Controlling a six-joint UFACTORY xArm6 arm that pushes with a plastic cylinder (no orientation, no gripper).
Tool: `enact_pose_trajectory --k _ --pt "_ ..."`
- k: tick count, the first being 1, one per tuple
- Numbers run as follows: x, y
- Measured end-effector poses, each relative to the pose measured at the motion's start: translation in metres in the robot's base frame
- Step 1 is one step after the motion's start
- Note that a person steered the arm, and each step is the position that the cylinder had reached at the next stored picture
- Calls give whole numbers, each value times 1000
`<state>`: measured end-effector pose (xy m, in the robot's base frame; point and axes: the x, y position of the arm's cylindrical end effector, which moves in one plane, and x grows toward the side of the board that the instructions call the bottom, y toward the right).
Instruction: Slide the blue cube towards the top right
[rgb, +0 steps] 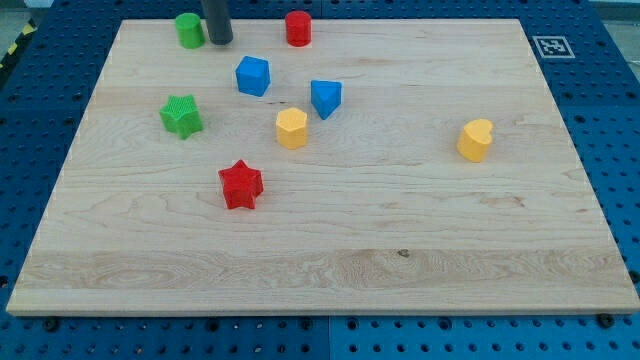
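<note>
Camera view: the wooden board (400, 250) lies on a blue pegboard table (610, 100). My tip (219, 42) stands at the far edge of the board, left of the middle, just beside the green cylinder (189, 29), which is on its left. The rod has no jaws, so it grasps nothing; it touches no block here, as far as I can see, though the gap to the green cylinder is very small.

The blue cube (253, 76) is in the far left part of the board, a little nearer and to the right of my tip, and apart from it. To the right of the cube is a second blue block (325, 98), with a more wedge-like shape. The yellow hexagon (291, 128) lies near and between these two. The red cylinder (298, 28) is at the far edge, right of my tip. The green star (181, 115) is at the left, the red star (240, 184) nearer to us, and a yellow heart-like block (476, 140) well apart on the right.

I judge the task is at its beginning: the cube is far from the far right corner. The tip must first come to the near left side of the cube, then push it diagonally, passing between the red cylinder and the second blue block.
</note>
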<state>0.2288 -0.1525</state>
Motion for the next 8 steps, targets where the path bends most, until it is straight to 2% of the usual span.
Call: enact_pose_trajectory --k 2,3,4,5,6,8 --pt "-9 -48" --pt "-9 -46" --pt "-7 -12" --pt "26 24" --pt "79 42" --pt "80 42"
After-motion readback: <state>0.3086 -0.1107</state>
